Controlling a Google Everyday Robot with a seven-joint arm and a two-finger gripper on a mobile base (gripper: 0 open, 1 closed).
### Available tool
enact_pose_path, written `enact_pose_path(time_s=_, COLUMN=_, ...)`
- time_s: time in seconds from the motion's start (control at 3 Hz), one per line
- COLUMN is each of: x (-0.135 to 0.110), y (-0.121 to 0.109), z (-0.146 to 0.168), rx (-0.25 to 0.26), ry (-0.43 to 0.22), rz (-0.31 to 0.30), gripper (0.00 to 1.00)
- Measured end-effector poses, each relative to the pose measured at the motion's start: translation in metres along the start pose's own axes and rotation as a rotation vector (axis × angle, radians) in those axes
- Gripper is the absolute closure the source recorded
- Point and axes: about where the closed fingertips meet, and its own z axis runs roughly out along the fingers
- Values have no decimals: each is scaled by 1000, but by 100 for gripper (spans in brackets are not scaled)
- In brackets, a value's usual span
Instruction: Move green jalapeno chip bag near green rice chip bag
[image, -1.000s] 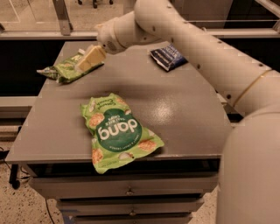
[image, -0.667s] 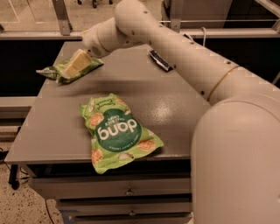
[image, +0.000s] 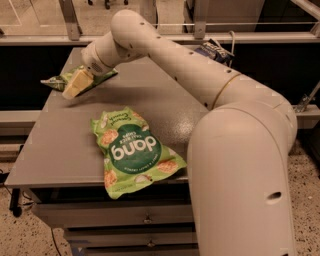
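Observation:
The green jalapeno chip bag (image: 54, 81) is small, wrinkly and olive green, and lies at the far left edge of the grey table (image: 55, 145). My gripper (image: 75, 85) is over its middle, right against it, and hides part of it. The green rice chip bag (image: 132, 150) is large and lime green with a dark "dang" circle. It lies flat near the table's front edge, well apart from the jalapeno bag and to the right of it.
A dark blue chip bag (image: 215, 50) lies at the table's far right edge, partly behind my arm (image: 170, 55). My arm crosses the table's right half. Drawers (image: 145, 220) sit under the table front. A rail runs behind the table.
My arm has swung left and the gripper has moved left and down onto the jalapeno bag. The dang bag has not moved.

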Motion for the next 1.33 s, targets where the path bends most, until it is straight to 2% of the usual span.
enact_pose_path(time_s=0.33, x=6, y=2, z=11, rx=-4, ry=15, rz=13, gripper=17)
enact_pose_path(time_s=0.67, x=6, y=-1, z=8, rx=10, ry=11, rz=17, gripper=41)
enact_pose_path(time_s=1.33, x=-11, y=-6, z=-24, rx=72, ry=-49, rz=-5, gripper=88)
